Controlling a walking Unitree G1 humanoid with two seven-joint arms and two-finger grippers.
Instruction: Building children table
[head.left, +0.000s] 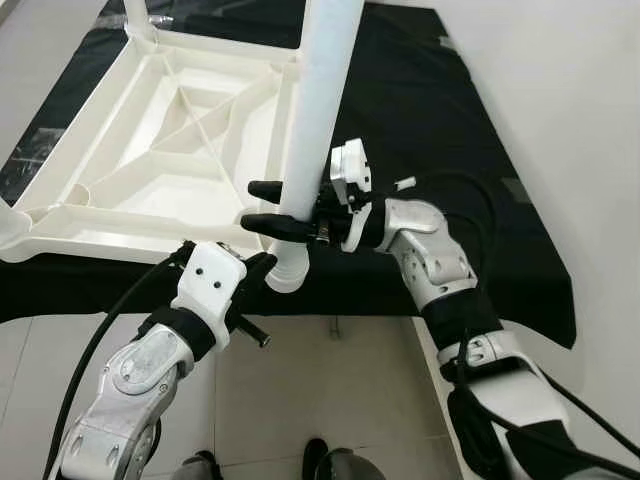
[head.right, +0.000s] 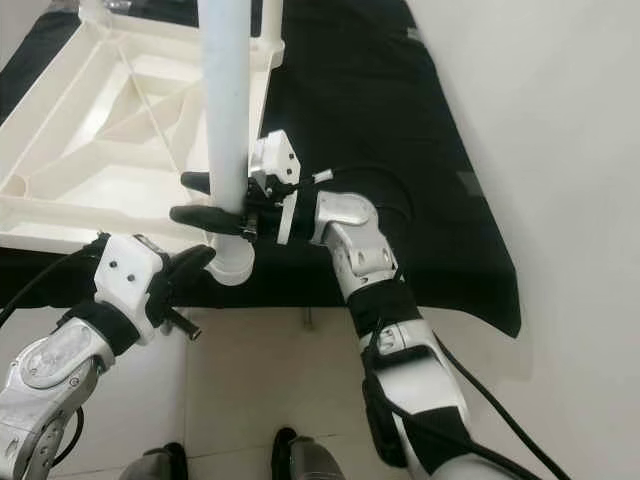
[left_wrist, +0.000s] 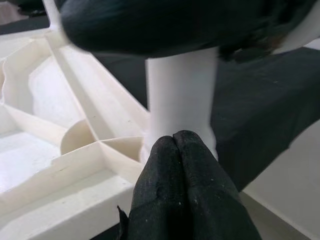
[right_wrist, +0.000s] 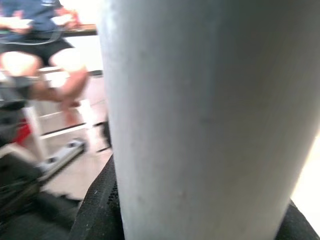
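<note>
White tabletop (head.left: 150, 160) | one leg (head.left: 318, 110) pinched by right hand (head.left: 268, 208) | left hand (left_wrist: 175, 150) pressed together

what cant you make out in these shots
- Top of the white plastic table leg: cut off by the head views' upper edge.
- Leg's seating in the upturned white plastic tabletop: hidden by the left gripper.
- Person in the right wrist view: blurred, cut off by the upper edge.
</note>
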